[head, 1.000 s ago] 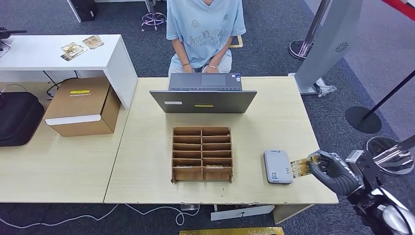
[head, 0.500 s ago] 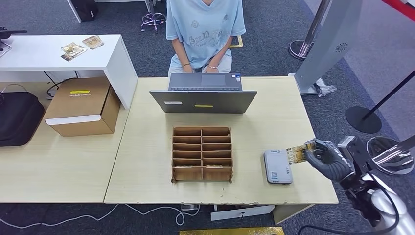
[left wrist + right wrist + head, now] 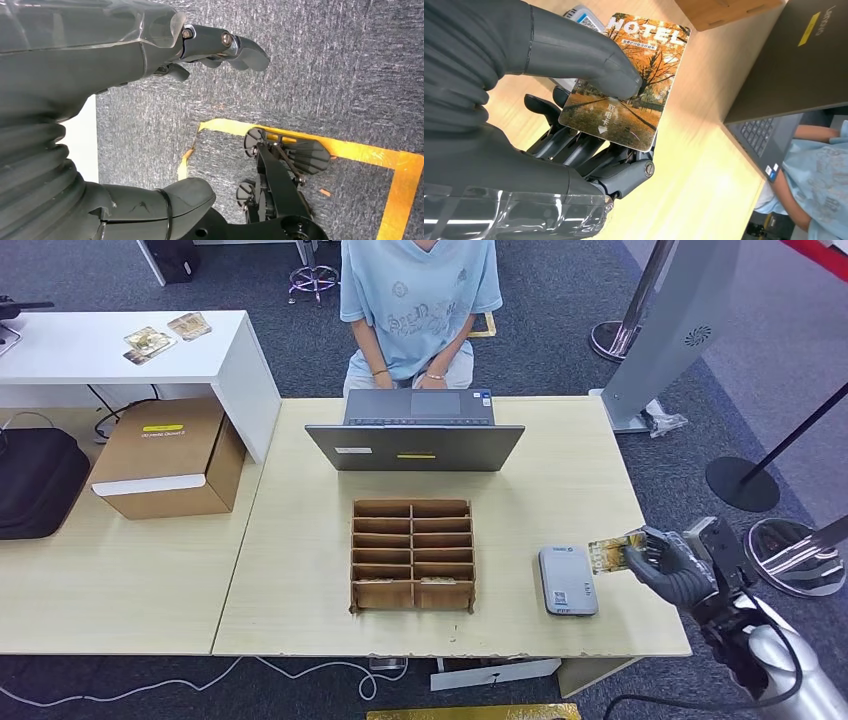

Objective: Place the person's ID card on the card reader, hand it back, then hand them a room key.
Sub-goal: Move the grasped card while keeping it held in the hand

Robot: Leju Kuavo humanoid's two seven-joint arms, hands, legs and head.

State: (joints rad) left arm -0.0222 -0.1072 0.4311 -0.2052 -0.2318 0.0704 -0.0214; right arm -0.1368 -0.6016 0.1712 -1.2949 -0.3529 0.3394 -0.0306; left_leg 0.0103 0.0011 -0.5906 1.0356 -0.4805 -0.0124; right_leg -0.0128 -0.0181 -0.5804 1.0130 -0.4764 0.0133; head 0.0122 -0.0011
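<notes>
My right hand (image 3: 668,562) holds a card (image 3: 611,551) with an autumn-tree picture and the word HOTEL on it (image 3: 629,80), pinched under the thumb (image 3: 574,55). The card hangs just right of the grey card reader (image 3: 567,580), above the table's right part, not touching it. The reader's corner (image 3: 581,17) peeks out behind the card. My left hand (image 3: 125,100) hangs over dark carpet with its fingers apart and nothing in it. A person in a light blue shirt (image 3: 420,300) sits at the far side behind a grey laptop (image 3: 416,435).
A brown wooden rack with compartments (image 3: 412,553) stands mid-table, left of the reader. A cardboard box (image 3: 170,455) and a black bag (image 3: 35,480) sit on the left table. A white desk (image 3: 130,345) is beyond. Stanchion bases (image 3: 742,483) stand right of the table.
My right hand has lowered the card and carried it a little away from me, from beside the reader's near end to beside its far corner. Nothing else moved.
</notes>
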